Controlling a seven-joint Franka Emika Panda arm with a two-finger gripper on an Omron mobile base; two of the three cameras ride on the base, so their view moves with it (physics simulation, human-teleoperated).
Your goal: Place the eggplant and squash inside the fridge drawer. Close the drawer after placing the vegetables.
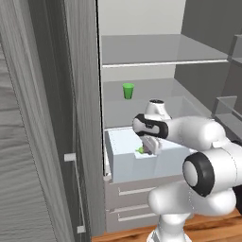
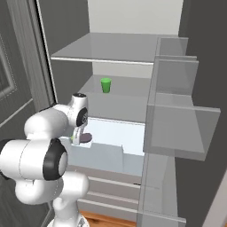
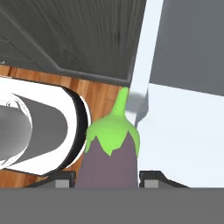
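Gripper (image 3: pixel 107 183) is pinched on the eggplant (image 3: pixel 109 162). In the hand view the two dark finger tips (image 3: pixel 153 178) sit at the bottom edge on either side of the purple body, touching it, with the green stem cap pointing up toward frame centre.

The eggplant hangs at the front wall of the fridge drawer (image 3: pixel 188 131). In the hand view the stem tip overlaps the pale drawer wall, which runs from top centre down to mid-frame; the drawer's pale inside fills the right half of the frame. Wood floor and dark grey cabinet front lie in the upper left.

Left base view: gripper (image 1: pixel 147 149) sits mid-frame, over the stepped notch in the drawer's (image 1: pixel 123 163) front wall. Only the green cap and a small bit of the purple body of the eggplant (image 1: pixel 140 151) show, at the left of the hand; the rest is hidden by the hand. Drawer stands pulled out above two grey flat-fronted drawers (image 1: pixel 137 189) with bar handles.

Right base view: the purple body of the eggplant (image 2: pixel 85 138) is visible here, left of centre, sticking out to the right of the gripper (image 2: pixel 78 138) and lying roughly level over the drawer's (image 2: pixel 115 157) front left part. Cannot tell whether it touches the drawer.

Both base views show a green cup (image 1: pixel 128 90) on a shelf (image 2: pixel 119 104) above the drawer, well apart from the hand. Right base view also shows translucent door bins (image 2: pixel 177 119) at the right.
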